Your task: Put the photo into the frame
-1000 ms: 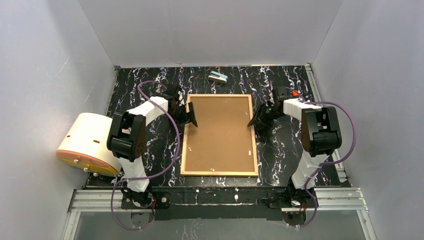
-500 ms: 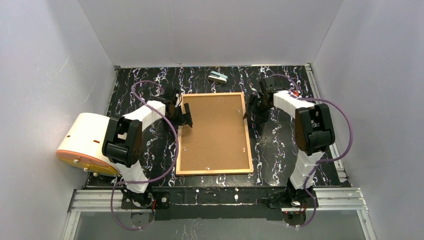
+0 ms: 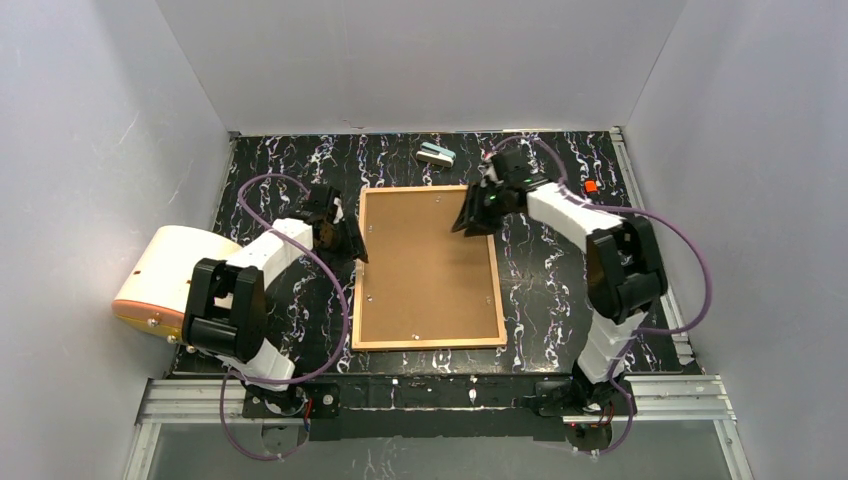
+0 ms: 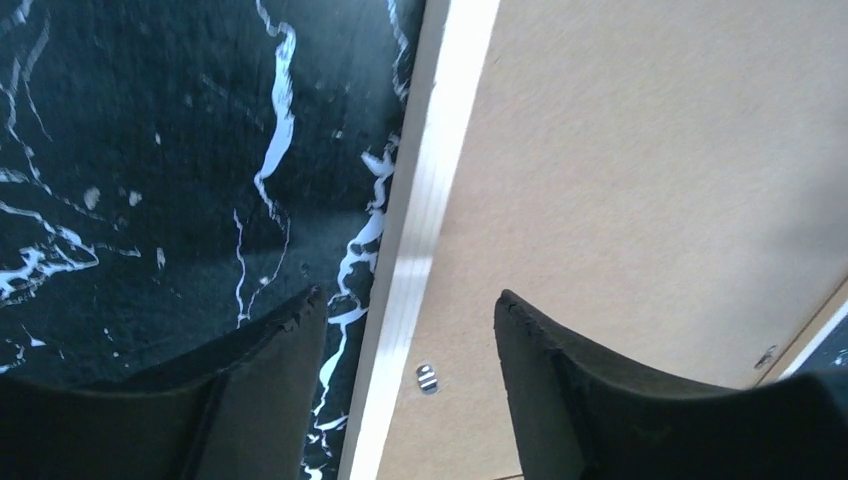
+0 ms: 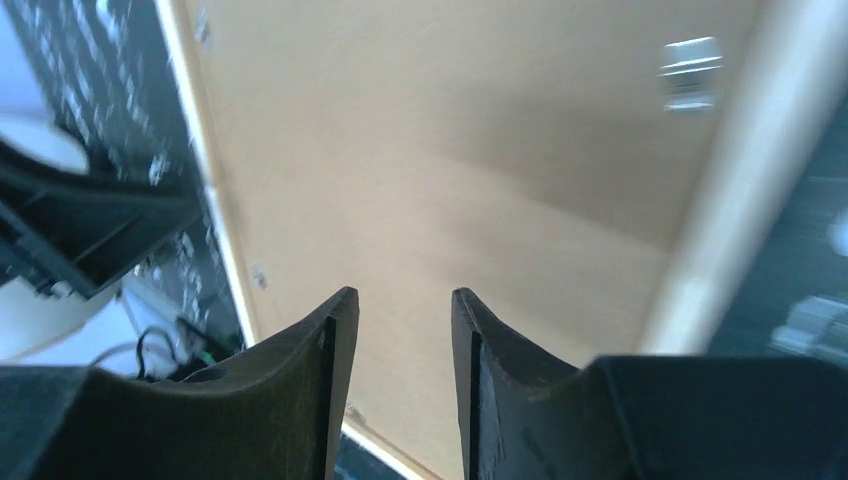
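The frame (image 3: 356,290) lies flat on the black marbled table with its brown backing board (image 3: 425,270) facing up. The photo is out of view. My left gripper (image 3: 347,242) is open and straddles the frame's left light-wood border (image 4: 430,200): one finger is over the table, the other over the board (image 4: 640,180), and a small metal tab (image 4: 427,377) shows between them. My right gripper (image 3: 470,215) hovers over the board's far right part. In the right wrist view this gripper (image 5: 403,295) has a narrow gap between its fingers with nothing in it, above the bare board (image 5: 450,160).
A white and orange rounded device (image 3: 175,285) sits at the table's left edge. A small teal and white object (image 3: 436,154) lies behind the frame, and a small red item (image 3: 591,186) at the back right. Grey walls enclose three sides.
The frame slid left and turned slightly. My right gripper moved from the frame's right edge onto the board's far part. My left gripper drew back to the left border. Both jaws narrowed.
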